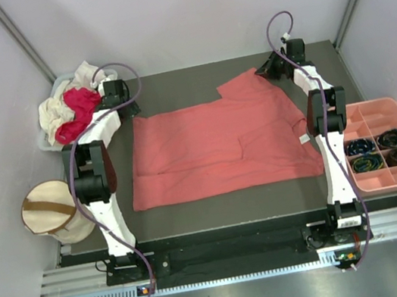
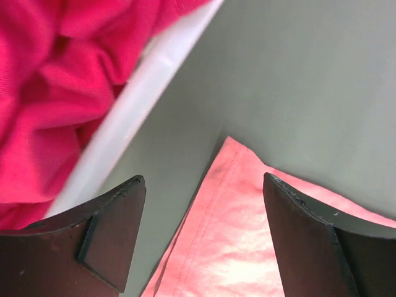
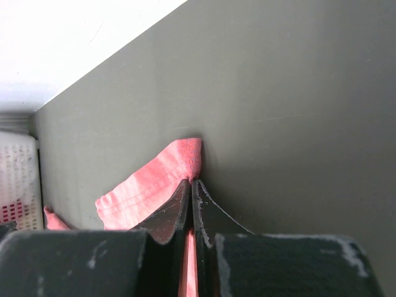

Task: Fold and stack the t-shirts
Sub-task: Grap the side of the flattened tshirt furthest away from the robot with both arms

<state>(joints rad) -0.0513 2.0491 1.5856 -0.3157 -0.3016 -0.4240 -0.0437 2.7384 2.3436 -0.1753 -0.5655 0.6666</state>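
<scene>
A large salmon-pink t-shirt (image 1: 221, 144) lies spread flat on the dark table (image 1: 194, 211). My left gripper (image 1: 127, 107) hovers over the shirt's far left corner (image 2: 247, 235), open, with the hemmed edge lying loose between the fingers (image 2: 117, 229). At the far right, my right gripper (image 1: 273, 67) is shut on a corner of the same shirt (image 3: 154, 182), and the cloth bunches at the fingertips (image 3: 193, 181). A magenta-red t-shirt (image 1: 78, 112) (image 2: 55, 93) and a cream-white one (image 1: 54, 112) are heaped in a white basket (image 2: 136, 105) at the far left.
A cream drum-shaped fabric bin (image 1: 52, 213) with a brown strap stands on the table at its left edge. On the right, a salmon-pink plastic tray (image 1: 381, 112) holds several dark coiled bands. Grey walls close in the back and both sides.
</scene>
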